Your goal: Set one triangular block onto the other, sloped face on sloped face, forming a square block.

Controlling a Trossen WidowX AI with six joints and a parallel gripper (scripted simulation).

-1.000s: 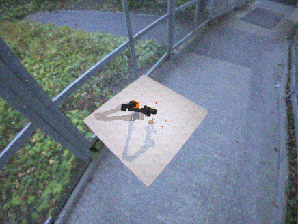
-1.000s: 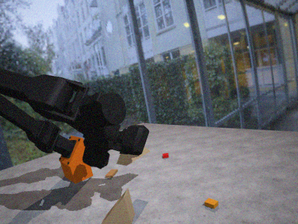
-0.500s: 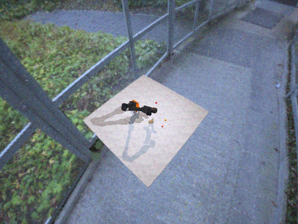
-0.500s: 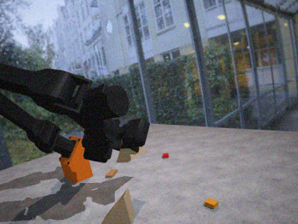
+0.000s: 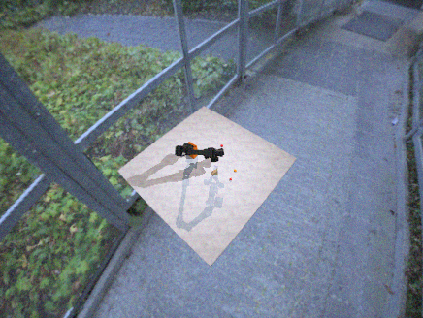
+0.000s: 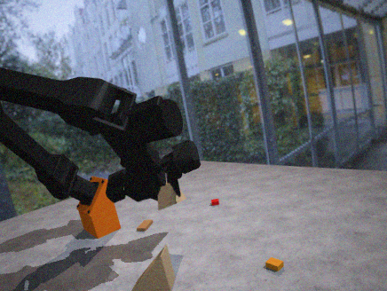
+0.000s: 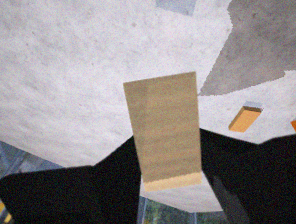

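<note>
One tan triangular block (image 6: pixel 167 197) (image 7: pixel 166 127) is between the fingers of my gripper (image 6: pixel 170 188) (image 7: pixel 164 136) (image 5: pixel 213 158), which is shut on it. The block is held up off the table, and the fingers hide part of it in the exterior view. The other tan triangular block (image 5: pixel 214 172) (image 6: pixel 160 272) stands on the table with its pointed edge up, cut off by the bottom of the exterior view. The two blocks are apart, and nothing touches the standing one.
An orange part (image 5: pixel 193 149) (image 6: pixel 101 215) stands at the arm's base. A flat orange piece (image 6: pixel 145 225) (image 7: pixel 245 118) lies near it. A small orange block (image 5: pixel 235 171) (image 6: pixel 274 264) and a red piece (image 5: pixel 221 145) (image 6: pixel 215 202) lie farther out. Another red piece (image 5: pixel 230 179) shows in the top view.
</note>
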